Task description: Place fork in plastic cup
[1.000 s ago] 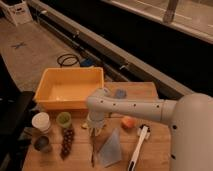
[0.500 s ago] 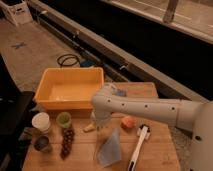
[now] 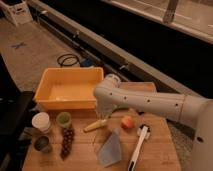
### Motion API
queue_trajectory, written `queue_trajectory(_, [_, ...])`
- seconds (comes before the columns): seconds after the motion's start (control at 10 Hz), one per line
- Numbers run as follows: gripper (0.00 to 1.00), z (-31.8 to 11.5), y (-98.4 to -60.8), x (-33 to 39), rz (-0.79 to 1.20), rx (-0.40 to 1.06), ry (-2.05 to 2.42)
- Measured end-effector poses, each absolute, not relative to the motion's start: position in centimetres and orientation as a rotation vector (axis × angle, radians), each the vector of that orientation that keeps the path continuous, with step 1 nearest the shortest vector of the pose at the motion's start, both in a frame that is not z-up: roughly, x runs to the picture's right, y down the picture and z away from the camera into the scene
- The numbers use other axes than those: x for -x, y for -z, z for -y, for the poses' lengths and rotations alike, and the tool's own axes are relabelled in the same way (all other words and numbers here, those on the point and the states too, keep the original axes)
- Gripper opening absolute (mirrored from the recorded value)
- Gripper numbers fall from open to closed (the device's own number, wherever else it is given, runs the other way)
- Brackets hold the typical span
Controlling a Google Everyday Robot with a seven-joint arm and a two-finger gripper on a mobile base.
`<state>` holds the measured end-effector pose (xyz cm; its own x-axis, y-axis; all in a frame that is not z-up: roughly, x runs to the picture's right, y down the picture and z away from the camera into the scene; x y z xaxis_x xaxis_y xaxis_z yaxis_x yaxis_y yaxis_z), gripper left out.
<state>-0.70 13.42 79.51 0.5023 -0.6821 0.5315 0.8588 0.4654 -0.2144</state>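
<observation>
Camera view: the gripper (image 3: 104, 119), at frame centre just below the yellow tub (image 3: 50, 94), is pinched shut on what appears to be the fork (image 3: 94, 126). The pale slim bar slanting down-left below the gripper tip is a yellow item lying on the wooden table (image 3: 155, 155). The plastic cup (image 3: 63, 120) stands just left of the yellow item, with no fork in it. The pick-up seems done; carrying across, tipping upright and release remain.

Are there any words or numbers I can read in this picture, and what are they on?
No text here can be read.
White box, top left: dark marks, too blurred to read.
Floor: a blue cross, a mark with no words.
Claw, low over the wooden table beside the yellow bin: no label shows.
</observation>
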Motion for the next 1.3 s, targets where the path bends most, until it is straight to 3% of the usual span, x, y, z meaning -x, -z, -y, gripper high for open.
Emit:
queue_trajectory(0.6, [0.00, -1.0, -82.5, -0.3, 0.228, 0.377, 0.930])
queue_trajectory(1.3, [0.00, -0.5, -82.6, -0.5, 0.221, 0.372, 0.928])
